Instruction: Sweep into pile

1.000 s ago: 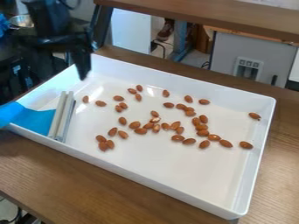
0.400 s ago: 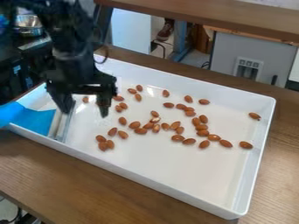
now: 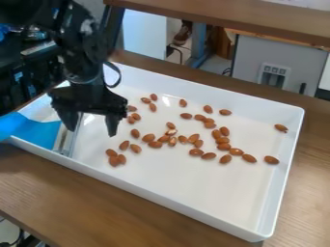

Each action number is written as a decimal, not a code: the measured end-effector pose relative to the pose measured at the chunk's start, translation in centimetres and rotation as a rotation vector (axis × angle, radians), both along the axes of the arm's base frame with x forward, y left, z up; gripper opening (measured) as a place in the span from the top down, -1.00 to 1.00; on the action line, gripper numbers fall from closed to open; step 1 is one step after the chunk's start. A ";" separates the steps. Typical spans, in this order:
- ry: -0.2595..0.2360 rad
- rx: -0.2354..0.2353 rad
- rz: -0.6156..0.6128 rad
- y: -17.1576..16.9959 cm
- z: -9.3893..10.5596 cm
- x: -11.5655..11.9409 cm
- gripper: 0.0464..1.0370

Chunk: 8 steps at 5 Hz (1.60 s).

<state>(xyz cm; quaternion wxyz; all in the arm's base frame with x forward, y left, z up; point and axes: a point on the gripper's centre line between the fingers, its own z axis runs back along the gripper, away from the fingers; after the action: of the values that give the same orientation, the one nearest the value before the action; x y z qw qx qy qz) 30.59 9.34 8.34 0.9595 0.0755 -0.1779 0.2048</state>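
Nearest is a brown wood table (image 3: 64, 193). A big white tray (image 3: 280, 169) sits on it, with low walls all around. The nuts (image 3: 224, 146) are brown and lie loose on the tray floor. On the near left, three nuts make a little bunch. Lots more are in the middle, some in a wiggly line going right. One nut is on the right, and another is farther back near the right wall.

At the tray's left end, a blue sheet (image 3: 38, 132) hangs over the wall, and pale bars (image 3: 63, 144) lie right next to it. The black gripper (image 3: 91, 131) points down there, left of the nuts. Its two fingers are spread wide apart. The left one is in front of the bars, but I can't tell if it touches them. The black arm (image 3: 80, 53) comes from the far left. Past the tray, there is a wood board (image 3: 226, 15) up high, and a gray box (image 3: 280, 58) under it.
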 end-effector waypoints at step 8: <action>0.019 0.057 0.018 5.8 -1.9 2.0 0.33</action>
<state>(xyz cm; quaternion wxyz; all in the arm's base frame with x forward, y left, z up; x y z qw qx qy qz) 32.59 15.13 6.41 0.9566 0.1065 -0.1741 0.2078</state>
